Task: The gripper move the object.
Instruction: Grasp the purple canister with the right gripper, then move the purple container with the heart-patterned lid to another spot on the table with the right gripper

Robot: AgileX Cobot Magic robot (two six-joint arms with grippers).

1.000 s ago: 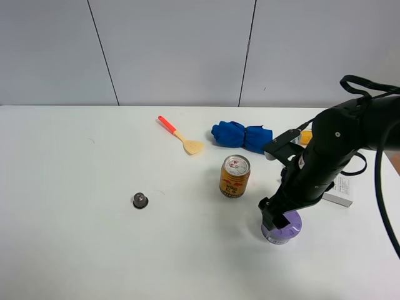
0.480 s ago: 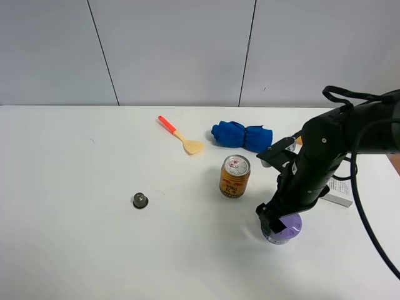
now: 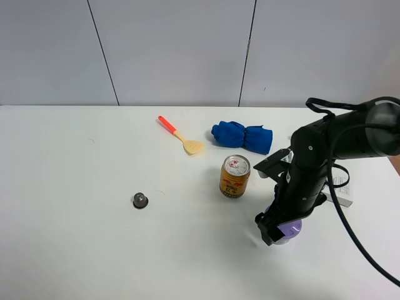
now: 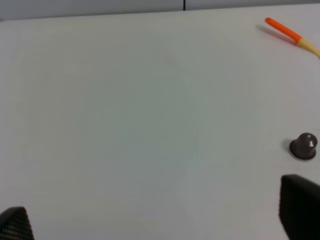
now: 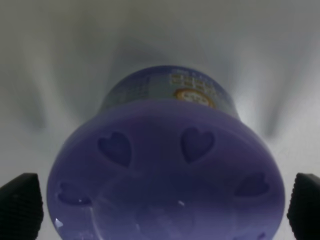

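Short round tin (image 3: 290,229), lavender-purple plastic lid, sits on white tabletop (image 3: 94,250) near gold-and-red drink can (image 3: 235,176). Black two-finger right gripper (image 5: 163,205) spread wide, straddling it, no pinch yet, so lined up for grab, I reckon.

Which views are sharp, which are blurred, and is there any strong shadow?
Exterior high view: sharp, evenly lit, a faint shadow under the right gripper at the purple-lidded tin. Right wrist view: the tin fills the frame, soft-focused, label unreadable. Left wrist view: slightly soft, no glare.
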